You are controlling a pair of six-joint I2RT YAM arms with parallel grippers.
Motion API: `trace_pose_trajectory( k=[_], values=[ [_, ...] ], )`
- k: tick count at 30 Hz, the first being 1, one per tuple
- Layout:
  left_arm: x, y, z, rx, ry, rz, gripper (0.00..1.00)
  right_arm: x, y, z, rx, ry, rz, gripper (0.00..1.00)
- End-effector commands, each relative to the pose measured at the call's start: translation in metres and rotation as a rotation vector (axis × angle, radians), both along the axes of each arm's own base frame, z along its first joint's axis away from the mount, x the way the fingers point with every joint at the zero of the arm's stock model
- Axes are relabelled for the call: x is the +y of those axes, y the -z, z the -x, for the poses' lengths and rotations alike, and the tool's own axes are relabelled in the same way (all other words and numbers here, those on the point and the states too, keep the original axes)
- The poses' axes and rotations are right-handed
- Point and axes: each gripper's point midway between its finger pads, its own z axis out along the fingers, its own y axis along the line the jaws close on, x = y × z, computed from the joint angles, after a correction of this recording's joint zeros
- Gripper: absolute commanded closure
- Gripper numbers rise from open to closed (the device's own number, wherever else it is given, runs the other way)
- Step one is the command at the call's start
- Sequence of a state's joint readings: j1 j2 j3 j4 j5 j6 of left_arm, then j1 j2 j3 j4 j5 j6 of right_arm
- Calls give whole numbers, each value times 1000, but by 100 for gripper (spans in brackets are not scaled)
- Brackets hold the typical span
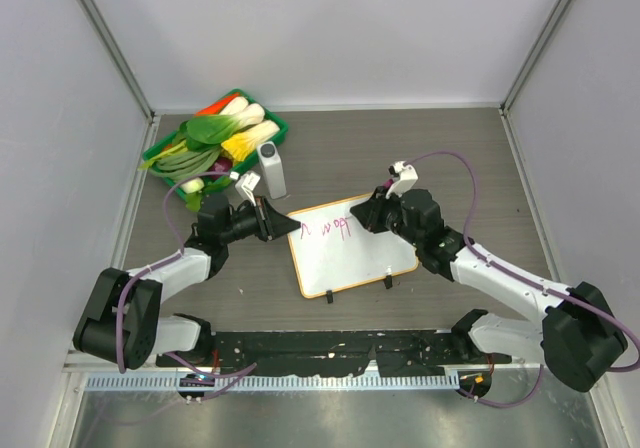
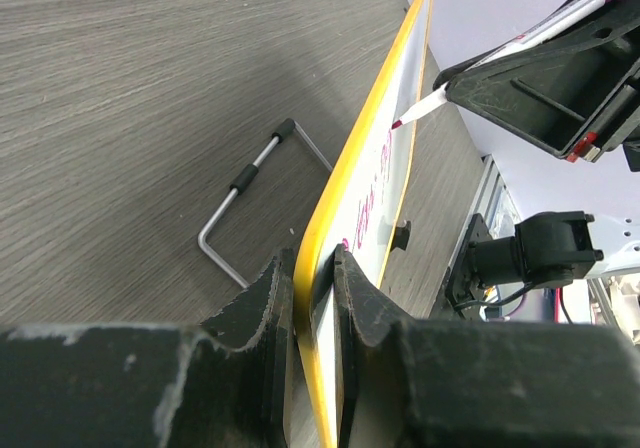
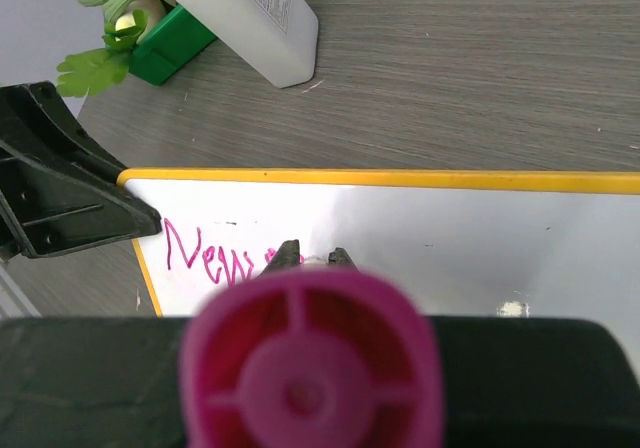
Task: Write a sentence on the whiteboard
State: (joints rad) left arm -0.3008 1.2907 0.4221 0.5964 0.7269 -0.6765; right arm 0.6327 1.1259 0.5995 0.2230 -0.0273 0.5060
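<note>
Whiteboard [image 1: 372,253] is standing propped at a tilt at the middle of the surface [image 1: 450,158], between the two arms and turned a little askew, with its two black clip feet [image 1: 388,282] on the near edge. The left jaws are clamping the board's orange frame [image 2: 345,178] at its left edge, one finger on each face, and so are steadying it. The right jaws are gripping a pink marker [image 2: 560,18] tightly, and its tip [image 2: 398,124] is touching the white face near the upper left of the board.

The sentence [image 3: 205,251] is only beginning. "New" is showing clearly in pink in the right wrist view, while the stroke after it is hiding behind the marker's cap end [image 3: 310,368], so the letter being formed cannot be told. Most of the board is showing bare white, which suggests the task is at an early stage and the step in hand is the second word.

Doing this step well is probably depending on three things:
- **Pressure:** the tip should be pressing lightly and evenly, so the line is neither skipping nor pushing the board away.
- **Direction:** the strokes should be running rightward, parallel to the far frame, with letters small enough to leave room for a second line.
- **Left clamp:** it should be holding without shifting, since any slide of the board would be bending the letters.

A white bottle [image 1: 272,171] and a green tray of vegetables [image 1: 165,151] are sitting beyond the board's far left corner, apart from the writing path.
</note>
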Motion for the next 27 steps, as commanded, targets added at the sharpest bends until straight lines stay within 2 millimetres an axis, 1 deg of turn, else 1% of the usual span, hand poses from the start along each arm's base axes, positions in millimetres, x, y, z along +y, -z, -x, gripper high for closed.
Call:
trace_pose_trajectory(
  k=[1, 8, 14, 21, 27],
  values=[
    [5, 12, -3, -19, -19, -72, 100, -2, -26, -18, -80, 57, -23, 99],
    [5, 12, -3, -20, -20, -73, 100, -9, -14, -20, -63, 88, 22, 98],
    [5, 12, -3, -16, -19, -72, 100, -17, -11, -18, -58, 110, 51, 99],
    [5, 13, -3, -18, -20, -74, 100, -22, 2, -9, -31, 96, 81, 99],
    [5, 13, -3, -16, -20, -74, 100, -21, 7, -2, -19, 61, 96, 99]
  ],
)
